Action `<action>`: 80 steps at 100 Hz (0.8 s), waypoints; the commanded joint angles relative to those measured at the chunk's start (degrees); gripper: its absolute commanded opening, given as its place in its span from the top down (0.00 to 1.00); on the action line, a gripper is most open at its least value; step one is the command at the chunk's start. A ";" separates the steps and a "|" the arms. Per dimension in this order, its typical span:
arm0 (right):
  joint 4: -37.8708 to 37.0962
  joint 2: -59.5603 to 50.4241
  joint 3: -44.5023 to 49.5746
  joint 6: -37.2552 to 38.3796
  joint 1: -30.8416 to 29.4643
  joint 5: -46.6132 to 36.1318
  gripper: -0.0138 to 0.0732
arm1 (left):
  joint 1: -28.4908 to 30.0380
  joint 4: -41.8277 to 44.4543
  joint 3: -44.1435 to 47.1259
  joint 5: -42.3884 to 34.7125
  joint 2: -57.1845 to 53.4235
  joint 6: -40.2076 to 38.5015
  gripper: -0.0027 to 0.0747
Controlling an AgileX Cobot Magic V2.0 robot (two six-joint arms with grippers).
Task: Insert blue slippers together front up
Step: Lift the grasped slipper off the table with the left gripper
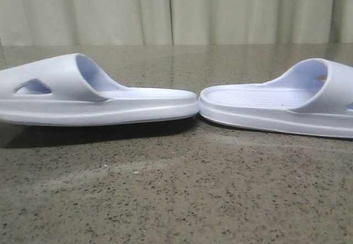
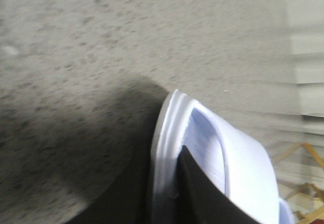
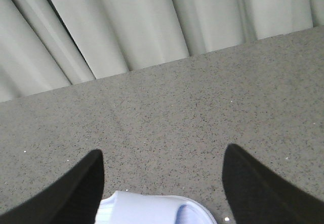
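**Ana:** Slippage is my worry. The left slipper point(image 1: 94, 92) hangs clear of the granite-look table point(image 1: 176, 200), its shadow beneath it, heel end nearly touching the heel end of the right slipper point(image 1: 281, 106), which rests on the table. One dark finger point(image 2: 207, 193) of the left gripper point(image 2: 202, 204) lies inside the footbed by the rim; the other is hidden, so I judge it clamped on the sole edge.

**Ben:** And foam flexes, so it could twist out. The right side?

**Ana:** The right gripper point(image 3: 162, 183) is spread wide, empty, fingers either side of the right slipper's end. Closing off-centre could shove it against the left slipper.

**Ben:** Surroundings?

**Ana:** Speckled grey-brown stone top, slightly glossy; pale pleated curtains point(image 1: 176, 10) behind the slippers.
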 commanded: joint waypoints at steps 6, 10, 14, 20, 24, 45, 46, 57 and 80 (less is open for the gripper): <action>-0.29 0.81 -1.69 -0.10 -0.29 -4.08 0.34 | -0.48 -13.04 -1.29 0.98 -0.28 7.63 0.94; -0.29 0.81 -1.69 -0.10 -0.29 -4.08 0.34 | -0.48 -15.41 -1.29 1.48 -0.28 9.16 0.94; -0.29 0.81 -1.69 -0.10 -0.29 -4.08 0.34 | -0.48 -17.55 -1.29 1.87 -0.28 10.81 0.94; -0.42 0.81 -1.69 -0.10 -0.29 -3.95 0.34 | -0.48 -20.13 -1.29 2.39 -0.41 12.72 0.94; -0.54 0.81 -1.69 -0.10 -0.29 -3.80 0.34 | -0.48 -21.64 -1.29 2.53 -0.41 13.78 0.94; -3.48 0.81 -0.83 2.99 -0.29 -2.91 0.34 | -0.48 -27.65 -1.29 6.22 -0.41 16.24 0.94; -3.74 0.81 -0.74 3.35 -0.29 -2.91 0.34 | -0.48 -27.81 -1.29 6.38 -0.41 16.25 0.94; -8.77 1.32 1.24 10.92 -0.29 -2.22 0.34 | -0.48 -30.33 -1.29 8.77 -0.41 17.99 0.94; -13.37 2.26 6.73 25.93 -0.29 -2.08 0.34 | -0.38 -30.33 -1.41 9.16 -0.41 18.57 0.94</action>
